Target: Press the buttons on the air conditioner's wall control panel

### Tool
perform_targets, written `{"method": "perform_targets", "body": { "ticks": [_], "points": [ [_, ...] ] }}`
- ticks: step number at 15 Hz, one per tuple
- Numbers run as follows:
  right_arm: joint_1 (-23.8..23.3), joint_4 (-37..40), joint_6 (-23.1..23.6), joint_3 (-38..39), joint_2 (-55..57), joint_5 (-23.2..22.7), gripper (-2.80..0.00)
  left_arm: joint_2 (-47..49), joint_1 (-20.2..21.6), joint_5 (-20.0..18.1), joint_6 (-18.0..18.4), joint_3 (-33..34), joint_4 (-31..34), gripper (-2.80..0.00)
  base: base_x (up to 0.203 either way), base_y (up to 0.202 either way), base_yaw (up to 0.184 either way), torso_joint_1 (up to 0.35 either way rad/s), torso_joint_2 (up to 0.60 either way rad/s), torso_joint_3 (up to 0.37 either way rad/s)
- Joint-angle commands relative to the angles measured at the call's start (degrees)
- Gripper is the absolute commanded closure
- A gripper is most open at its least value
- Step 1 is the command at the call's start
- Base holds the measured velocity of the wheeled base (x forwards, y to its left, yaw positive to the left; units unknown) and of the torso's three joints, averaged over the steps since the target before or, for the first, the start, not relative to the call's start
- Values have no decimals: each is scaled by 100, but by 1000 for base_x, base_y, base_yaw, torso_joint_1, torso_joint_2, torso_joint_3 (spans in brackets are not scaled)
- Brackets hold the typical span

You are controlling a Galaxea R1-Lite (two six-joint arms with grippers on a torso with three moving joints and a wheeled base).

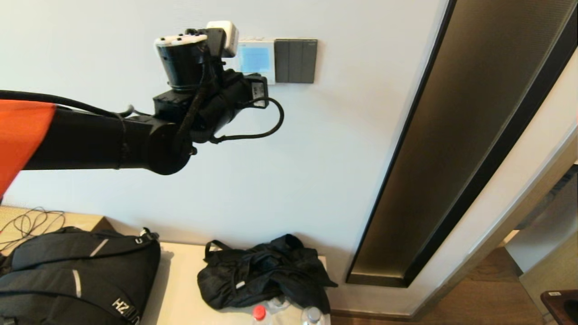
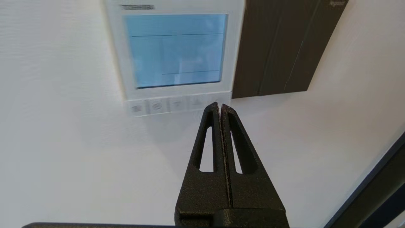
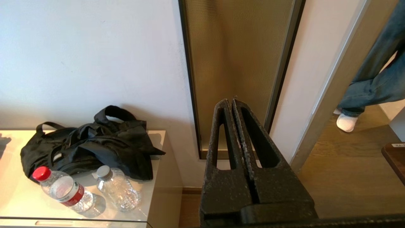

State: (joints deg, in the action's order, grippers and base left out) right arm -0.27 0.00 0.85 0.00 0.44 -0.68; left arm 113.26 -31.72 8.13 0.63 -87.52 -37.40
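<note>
The air conditioner's control panel [image 1: 256, 58] is white with a light blue screen, high on the wall; it also shows in the left wrist view [image 2: 175, 50]. A row of pale buttons [image 2: 164, 105] runs along its lower edge. My left gripper [image 2: 220, 105] is shut and empty, its tips at the right end of the button row; I cannot tell if they touch it. In the head view the left arm's wrist [image 1: 203, 99] hides the tips and the panel's left part. My right gripper [image 3: 231, 102] is shut and empty, held low, away from the panel.
A dark grey switch plate [image 1: 295, 61] sits right of the panel. A dark-framed glass strip [image 1: 456, 135] runs down the wall. Below, a cabinet top [image 3: 152, 177] holds a black bag [image 1: 266, 271], a backpack [image 1: 76, 275] and two water bottles [image 3: 63, 190]. A person's legs [image 3: 373, 82] stand in the doorway.
</note>
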Motion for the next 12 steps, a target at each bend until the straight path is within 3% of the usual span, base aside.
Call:
{"method": "perform_targets", "body": {
  "ticks": [1, 5, 12],
  "points": [
    [0, 0, 3, 1, 9, -2, 0, -869, 39, 10, -1, 696, -94, 0, 0, 0, 0, 0, 0, 0],
    [0, 0, 3, 0, 9, -2, 0, -2175, 367, 5, 4, 2200, -251, 0, 0, 0, 0, 0, 0, 0],
    [0, 0, 11, 1, 9, -2, 0, -4448, 1656, -91, 42, 4871, -285, 0, 0, 0, 0, 0, 0, 0]
  ]
}}
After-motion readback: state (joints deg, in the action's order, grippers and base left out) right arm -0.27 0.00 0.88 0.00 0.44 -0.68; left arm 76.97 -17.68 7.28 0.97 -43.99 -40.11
